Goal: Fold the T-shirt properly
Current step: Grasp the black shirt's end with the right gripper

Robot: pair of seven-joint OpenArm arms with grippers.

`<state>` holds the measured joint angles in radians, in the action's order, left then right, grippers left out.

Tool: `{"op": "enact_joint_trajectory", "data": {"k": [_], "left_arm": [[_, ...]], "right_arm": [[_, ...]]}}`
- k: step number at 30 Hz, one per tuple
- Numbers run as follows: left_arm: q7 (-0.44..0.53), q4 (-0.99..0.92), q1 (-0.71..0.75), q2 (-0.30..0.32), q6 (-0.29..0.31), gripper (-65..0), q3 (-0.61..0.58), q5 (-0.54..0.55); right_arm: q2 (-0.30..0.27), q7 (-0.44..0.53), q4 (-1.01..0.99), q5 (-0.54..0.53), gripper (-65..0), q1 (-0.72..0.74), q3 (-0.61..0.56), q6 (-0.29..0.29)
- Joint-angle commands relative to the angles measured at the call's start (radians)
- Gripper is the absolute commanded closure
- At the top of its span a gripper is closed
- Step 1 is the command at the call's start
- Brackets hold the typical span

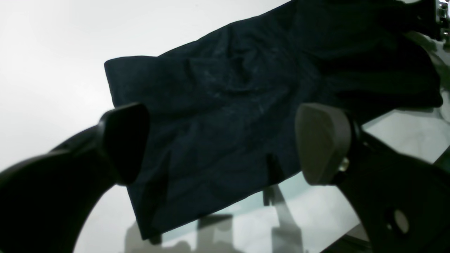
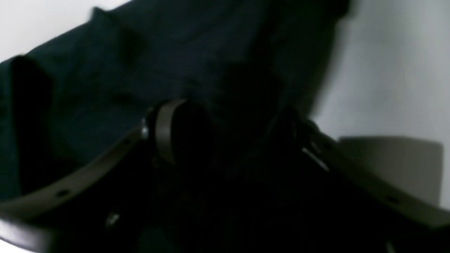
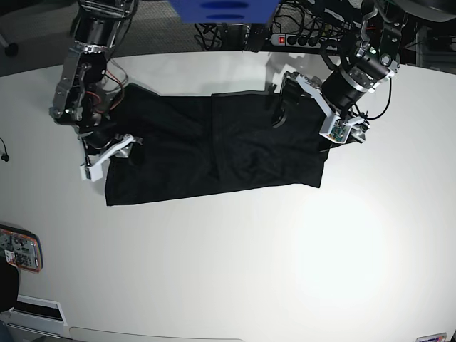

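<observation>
The black T-shirt (image 3: 214, 146) lies flat across the white table (image 3: 285, 256) as a long, wide band. My left gripper (image 3: 305, 122) hovers over its right end. In the left wrist view this gripper (image 1: 223, 144) is open, with wrinkled cloth (image 1: 225, 105) below and nothing between the fingers (image 1: 123, 140). My right gripper (image 3: 107, 151) sits at the shirt's left edge. In the blurred, dark right wrist view its fingers (image 2: 165, 135) stand apart, and dark cloth (image 2: 105, 70) fills the space between and beyond them. Whether they touch the cloth I cannot tell.
A phone-like object (image 3: 18, 249) lies at the table's left front edge. A blue box (image 3: 221, 11) and a power strip (image 3: 292, 39) with cables sit behind the table's back edge. White table surface stretches in front of the shirt.
</observation>
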<state>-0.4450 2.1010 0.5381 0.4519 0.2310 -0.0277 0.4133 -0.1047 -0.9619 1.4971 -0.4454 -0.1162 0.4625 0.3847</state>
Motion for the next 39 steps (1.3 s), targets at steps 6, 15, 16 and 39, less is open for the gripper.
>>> {"op": "enact_joint_trajectory", "data": {"k": [6,15,16,39], "left_arm": [[0.025,0.020,0.000,0.006,0.000,-65.0,0.002,0.003],[0.025,0.019,0.000,0.006,0.000,-65.0,0.004,0.003],[0.025,0.019,0.000,0.006,0.000,-65.0,0.004,0.003],[0.028,0.023,0.001,0.006,-0.003,-65.0,0.015,0.003]], "right_arm": [[-0.003,-0.016,0.010,-0.006,-33.2,0.006,-0.034,0.004],[-0.003,-0.022,0.010,-0.006,0.0,0.006,-0.034,0.004],[-0.003,-0.024,0.010,-0.006,0.0,0.006,-0.034,0.004],[-0.033,-0.033,0.021,0.609,0.0,0.154,-0.040,-0.002]]}}
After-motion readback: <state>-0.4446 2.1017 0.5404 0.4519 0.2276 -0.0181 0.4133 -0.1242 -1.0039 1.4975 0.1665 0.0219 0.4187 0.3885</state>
